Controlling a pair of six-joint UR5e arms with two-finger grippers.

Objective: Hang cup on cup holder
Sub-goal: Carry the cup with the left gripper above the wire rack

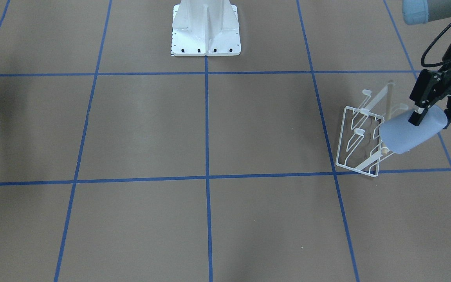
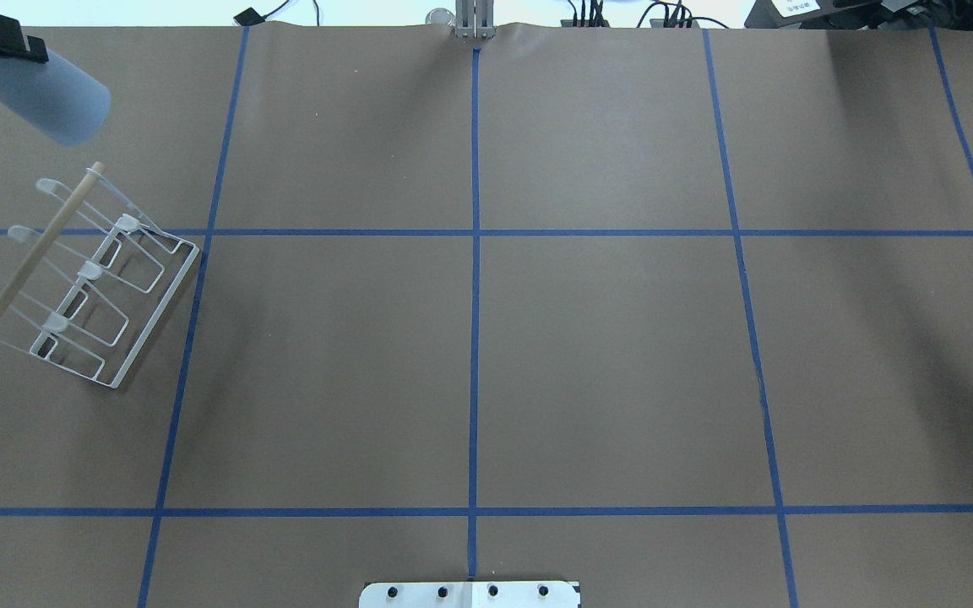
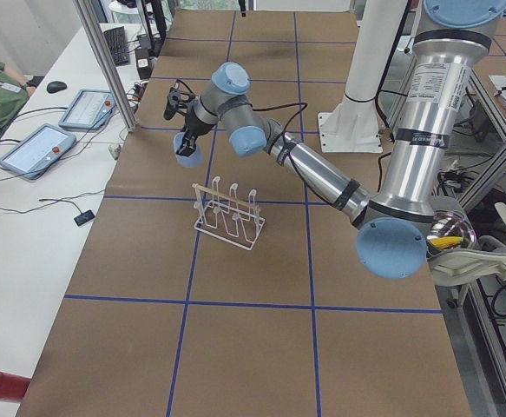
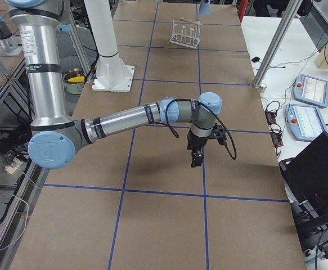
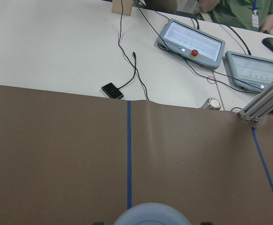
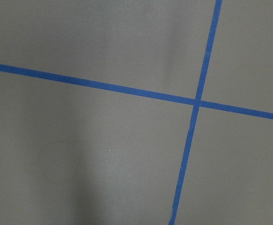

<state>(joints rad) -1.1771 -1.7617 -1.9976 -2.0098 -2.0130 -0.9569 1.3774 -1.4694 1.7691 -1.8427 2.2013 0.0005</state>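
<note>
My left gripper is shut on the pale blue cup and holds it tilted in the air, rim pointing away from the gripper. The white wire cup holder stands on the brown table just below and beside the cup. In the overhead view the cup is beyond the rack's wooden rod, apart from the prongs. The left wrist view shows the cup's end at the bottom edge. My right gripper hangs low over the table far from the rack; it is wide open.
The robot's white base plate is at the table's middle edge. Beyond the table's far edge a white bench holds two teach pendants, cables and a small black device. An aluminium post stands at the far edge.
</note>
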